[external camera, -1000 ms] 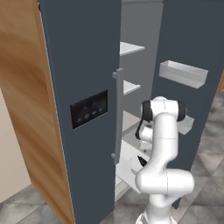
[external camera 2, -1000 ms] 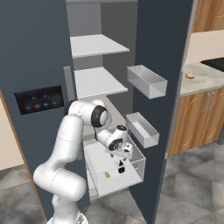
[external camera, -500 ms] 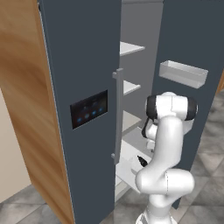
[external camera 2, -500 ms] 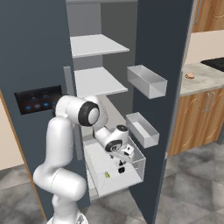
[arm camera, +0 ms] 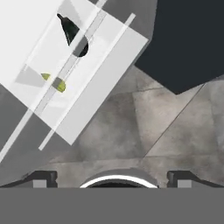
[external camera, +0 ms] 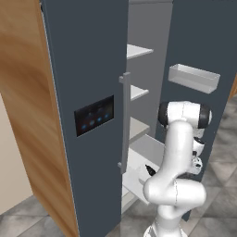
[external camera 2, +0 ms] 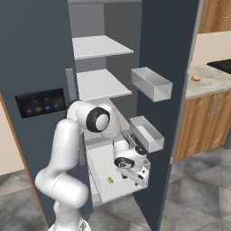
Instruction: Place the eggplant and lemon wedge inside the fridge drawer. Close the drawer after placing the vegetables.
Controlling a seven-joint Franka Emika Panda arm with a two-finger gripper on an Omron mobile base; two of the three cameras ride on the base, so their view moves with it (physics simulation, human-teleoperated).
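The white fridge drawer (external camera 2: 102, 159) stands pulled out at the bottom of the fridge. In the hand view the drawer (arm camera: 105, 57) lies at the upper left. The dark eggplant (arm camera: 71, 31) and the small yellow-green lemon wedge (arm camera: 55, 82) rest inside it. From the right base the lemon wedge (external camera 2: 110, 180) shows on the drawer floor. From the left base the eggplant (external camera: 150, 170) peeks out beside the arm. My gripper (arm camera: 113, 177) is open and holds nothing. It hangs just outside the drawer's front corner, over the floor. Seen from the right base, the gripper (external camera 2: 136, 175) points down.
Two translucent door bins (external camera 2: 151, 84) (external camera 2: 146, 132) hang on the open right door, close to my hand. White shelves (external camera 2: 101, 84) sit above the drawer. The closed left door (external camera: 92, 115) carries a long handle. A wooden counter (external camera 2: 212, 79) stands to the right, on grey floor tiles.
My hand has drifted slightly outward and down, toward the drawer's front corner, still open. The eggplant and lemon wedge stay in the drawer.
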